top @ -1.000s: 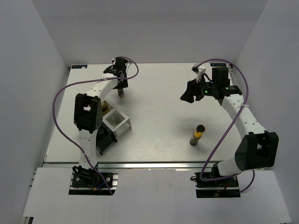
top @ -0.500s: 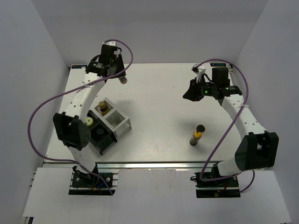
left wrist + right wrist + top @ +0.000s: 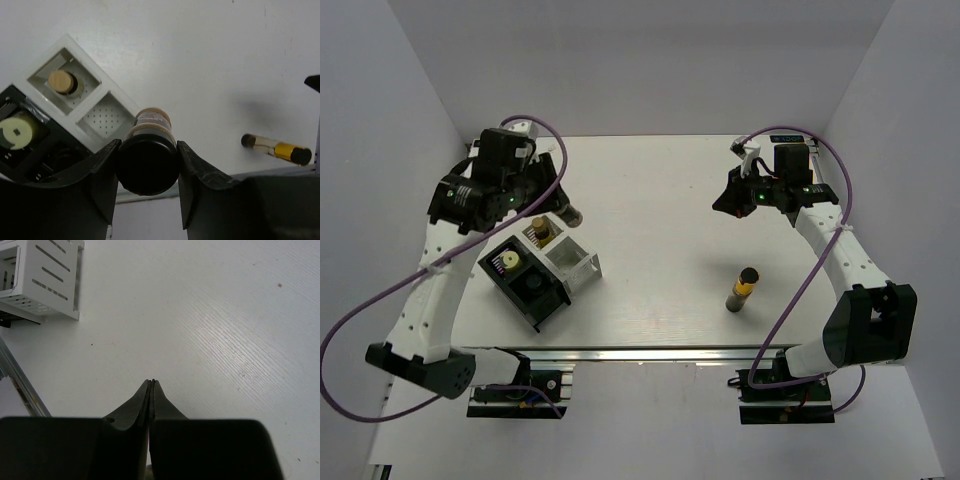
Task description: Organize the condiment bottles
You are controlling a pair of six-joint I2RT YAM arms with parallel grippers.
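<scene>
My left gripper [image 3: 148,143] is shut on a dark brown condiment bottle [image 3: 152,123], its black cap [image 3: 148,167] between the fingers; in the top view this bottle [image 3: 570,214] hangs just above the rack's [image 3: 571,263] far side, in the left gripper [image 3: 558,208]. In the rack a tan-capped bottle [image 3: 61,81] and a cream-topped bottle [image 3: 17,131] stand in compartments. A yellow-labelled bottle [image 3: 743,287] stands alone on the table at the right. My right gripper [image 3: 151,382] is shut on nothing, above bare table at the far right [image 3: 724,201].
The rack has white compartments [image 3: 102,116] and a black section [image 3: 525,285] and sits at the near left. The table's [image 3: 650,200] near edge is a metal rail [image 3: 640,352]. White walls enclose the table on three sides.
The left arm has swung from the far edge back towards the rack, carrying the dark bottle. The right gripper's jaws have closed; the right arm has hardly moved.
</scene>
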